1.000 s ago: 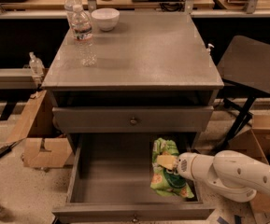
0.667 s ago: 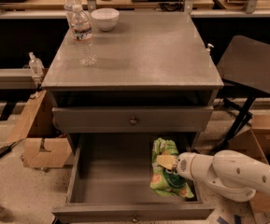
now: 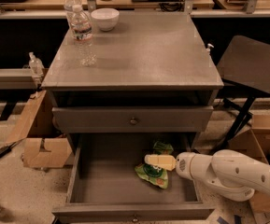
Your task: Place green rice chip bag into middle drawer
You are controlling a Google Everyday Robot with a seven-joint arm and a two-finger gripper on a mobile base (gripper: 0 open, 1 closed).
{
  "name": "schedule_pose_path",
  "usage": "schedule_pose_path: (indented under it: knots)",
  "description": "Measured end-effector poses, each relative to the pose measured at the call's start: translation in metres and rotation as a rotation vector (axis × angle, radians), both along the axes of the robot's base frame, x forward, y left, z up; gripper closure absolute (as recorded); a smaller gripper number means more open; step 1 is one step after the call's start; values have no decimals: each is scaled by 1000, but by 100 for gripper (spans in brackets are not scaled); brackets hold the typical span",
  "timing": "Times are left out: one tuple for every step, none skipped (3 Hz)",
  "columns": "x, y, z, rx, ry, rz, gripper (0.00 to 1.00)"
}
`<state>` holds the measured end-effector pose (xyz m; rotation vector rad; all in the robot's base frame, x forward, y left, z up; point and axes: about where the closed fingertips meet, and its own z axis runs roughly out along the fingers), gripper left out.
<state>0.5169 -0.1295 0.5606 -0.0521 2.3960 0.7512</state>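
The green rice chip bag (image 3: 152, 172) lies crumpled inside the pulled-out middle drawer (image 3: 107, 181), right of its centre, on or just above the drawer floor. My gripper (image 3: 159, 162), cream-coloured at the end of the white arm (image 3: 228, 171), reaches in from the right and sits over the top of the bag, touching or nearly touching it. The gripper hides the bag's middle. The drawer front with its knob (image 3: 134, 215) is at the bottom edge of the view.
The closed upper drawer (image 3: 133, 120) sits just above the open one. On the cabinet top stand two water bottles (image 3: 84, 35) and a white bowl (image 3: 105, 18). A dark chair (image 3: 253, 66) is at the right, cardboard boxes (image 3: 41, 143) at the left.
My gripper has opened inside the drawer, and the green bag has shifted left. The drawers have not moved.
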Motion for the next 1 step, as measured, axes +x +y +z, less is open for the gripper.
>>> schedule_pose_path:
  knots:
    - [0, 0, 0, 0, 0, 0, 0]
